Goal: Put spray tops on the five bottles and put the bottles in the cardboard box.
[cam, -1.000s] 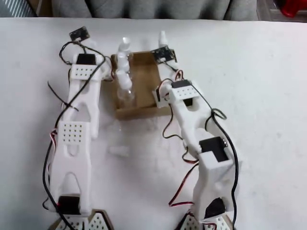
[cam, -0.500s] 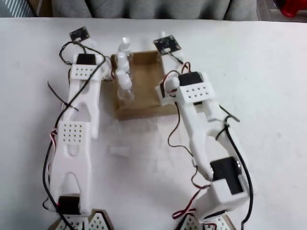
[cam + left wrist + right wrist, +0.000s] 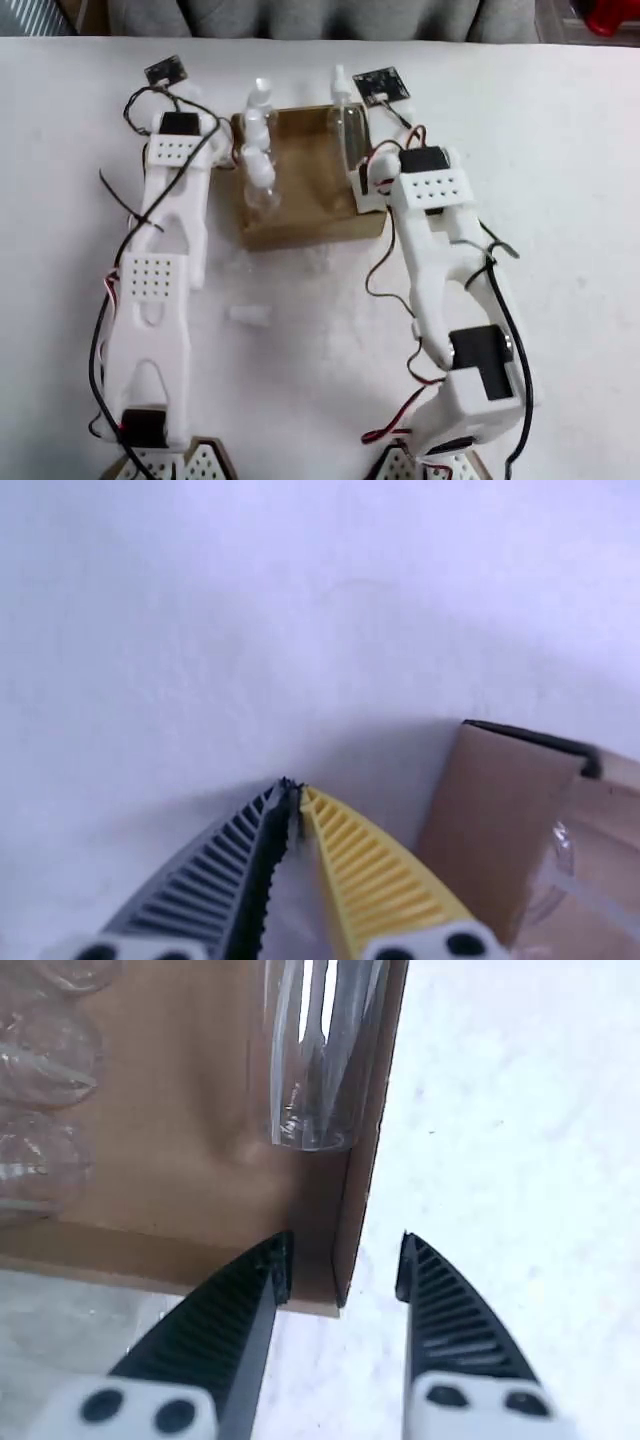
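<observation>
The bottle (image 3: 315, 1060) lies on its side, just ahead of the open right gripper (image 3: 344, 1250), inside the cardboard box (image 3: 365, 1140) wall its jaws straddle (left gripper (image 3: 295, 792) closed, empty).

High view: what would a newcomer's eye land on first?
The brown cardboard box at the far middle of the white table, with a row of clear plastic bottles with white spray tops along its left-arm side and one more clear bottle against the opposite wall. The right gripper has its fingers open astride that wall's near corner. The left gripper, fingers shut, sits just outside the box.
</observation>
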{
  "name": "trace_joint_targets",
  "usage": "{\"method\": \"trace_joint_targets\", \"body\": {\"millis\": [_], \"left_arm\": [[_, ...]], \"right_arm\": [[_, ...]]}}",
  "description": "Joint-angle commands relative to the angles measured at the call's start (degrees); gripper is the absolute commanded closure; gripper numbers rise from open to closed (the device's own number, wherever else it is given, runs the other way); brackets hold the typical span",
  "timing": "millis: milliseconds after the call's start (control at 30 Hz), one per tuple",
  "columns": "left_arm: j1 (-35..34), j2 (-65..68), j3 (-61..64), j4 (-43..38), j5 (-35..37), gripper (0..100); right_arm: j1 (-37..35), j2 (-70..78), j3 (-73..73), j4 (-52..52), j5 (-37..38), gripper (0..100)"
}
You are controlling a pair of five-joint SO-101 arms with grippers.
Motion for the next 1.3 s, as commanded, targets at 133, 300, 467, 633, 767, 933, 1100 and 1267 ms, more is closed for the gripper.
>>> {"method": "trace_joint_targets", "body": {"millis": [133,300,467,633,767,933,1100,1267], "left_arm": [[3.65,0.13,-1.05,-1.41,0.18,98],[3.65,0.13,-1.05,-1.32,0.18,98],[3.65,0.13,-1.05,-1.23,0.18,98],[3.65,0.13,-1.05,-1.23,0.18,98],[3.65,0.13,-1.05,-1.23,0.18,98],[3.65,0.13,-1.05,-1.32,0.18,98],[3.65,0.13,-1.05,-1.32,0.18,98],[3.65,0.13,-1.05,-1.32,0.18,98]], "right_arm": [[0.22,3.82,-2.9,-1.89,0.0,85.5],[0.04,4.35,-2.9,-1.71,0.09,93.8],[-0.13,4.26,-2.99,2.07,2.99,95.3],[-0.75,4.44,-5.36,7.69,4.66,95.7],[-1.01,4.18,-5.71,11.03,4.92,95.7],[-0.84,4.35,-5.27,13.49,5.01,95.7],[-1.01,3.91,-5.27,16.66,5.01,95.7],[-0.92,3.91,-5.27,18.33,5.01,95.5]]}}
